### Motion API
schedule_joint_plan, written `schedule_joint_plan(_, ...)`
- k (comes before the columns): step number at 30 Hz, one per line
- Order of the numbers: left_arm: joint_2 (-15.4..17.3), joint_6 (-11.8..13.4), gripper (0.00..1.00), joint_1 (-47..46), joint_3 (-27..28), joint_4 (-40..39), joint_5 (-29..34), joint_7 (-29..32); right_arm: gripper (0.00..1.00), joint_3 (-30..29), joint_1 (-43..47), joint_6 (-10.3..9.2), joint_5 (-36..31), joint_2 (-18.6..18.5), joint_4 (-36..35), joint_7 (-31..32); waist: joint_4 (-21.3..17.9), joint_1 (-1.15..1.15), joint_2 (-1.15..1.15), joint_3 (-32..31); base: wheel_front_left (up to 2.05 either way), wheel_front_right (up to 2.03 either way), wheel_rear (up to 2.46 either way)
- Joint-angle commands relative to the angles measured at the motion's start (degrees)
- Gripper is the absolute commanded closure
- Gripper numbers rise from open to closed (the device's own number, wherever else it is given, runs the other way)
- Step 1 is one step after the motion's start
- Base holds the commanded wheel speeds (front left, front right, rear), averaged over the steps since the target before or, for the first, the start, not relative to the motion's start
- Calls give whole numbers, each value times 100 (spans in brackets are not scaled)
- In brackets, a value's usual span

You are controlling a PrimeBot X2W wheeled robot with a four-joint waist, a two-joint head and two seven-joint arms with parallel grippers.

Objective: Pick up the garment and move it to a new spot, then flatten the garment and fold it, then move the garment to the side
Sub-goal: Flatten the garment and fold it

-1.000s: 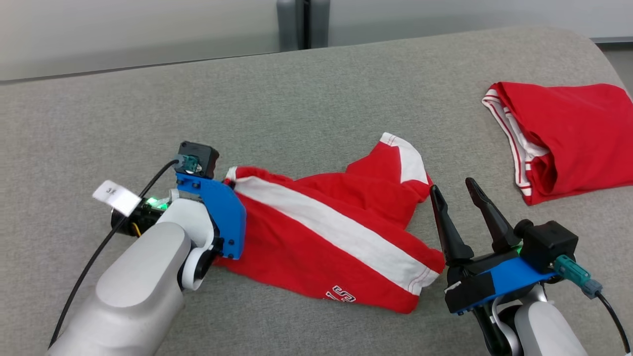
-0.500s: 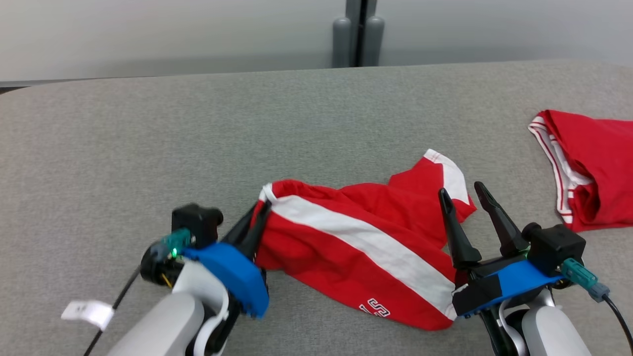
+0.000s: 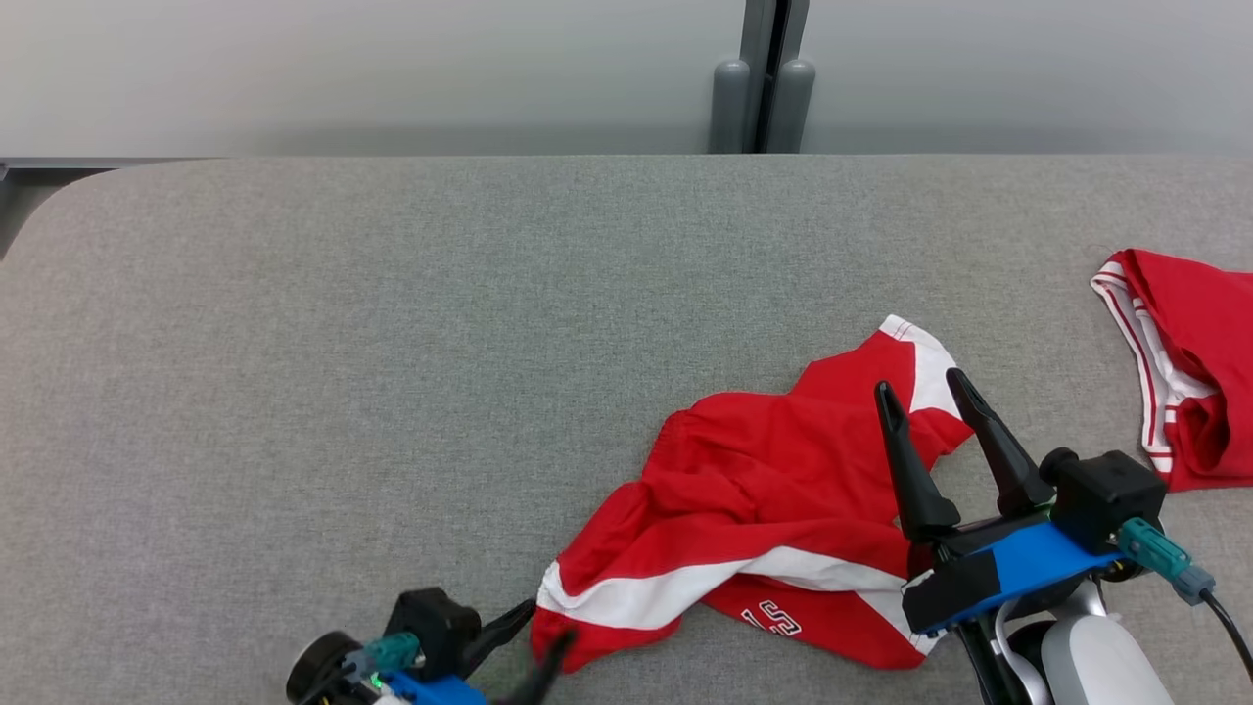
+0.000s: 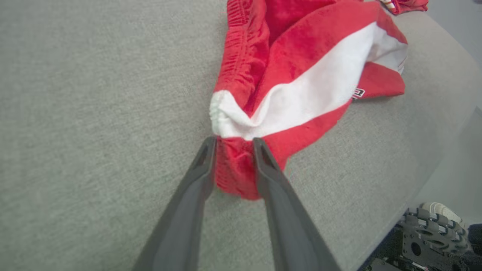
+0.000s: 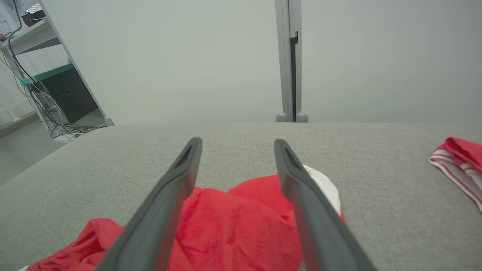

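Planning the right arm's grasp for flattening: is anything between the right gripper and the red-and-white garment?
Nothing visible. The open right gripper hangs over the right end of the garment; the other red garment lies apart, farther right.

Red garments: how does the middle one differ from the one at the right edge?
The middle garment lies crumpled, showing a broad white stripe and lettering; the right-hand garment looks folded, with thin white edge stripes. The middle garment has a corner between the fingers of the left gripper; the right-hand garment lies untouched. Both are red and white.
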Motion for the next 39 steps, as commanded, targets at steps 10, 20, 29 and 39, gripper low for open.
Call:
schedule_joint_plan(10,336,196,0,34,396,-843,-450,185,0,-6,163,1,10,-9,40,-17,-34,0,0,-185,0,0,0)
schedule_joint_plan(20,-435,338,0,-1284,453,-346,-452,828,0,95,51,1,27,5,-19,17,-295,0,0,-125,0,0,0)
schedule_joint_plan(29,-1134,151,0,-2360,238,1423,-377,1320,0,143,-129,1,40,10,-56,-23,-772,0,0,299,0,0,0)
schedule_joint_plan(39,-1423,-99,0,-2539,163,2558,-728,1825,0,181,-252,1,81,18,57,-143,-1074,0,0,481,0,0,0)
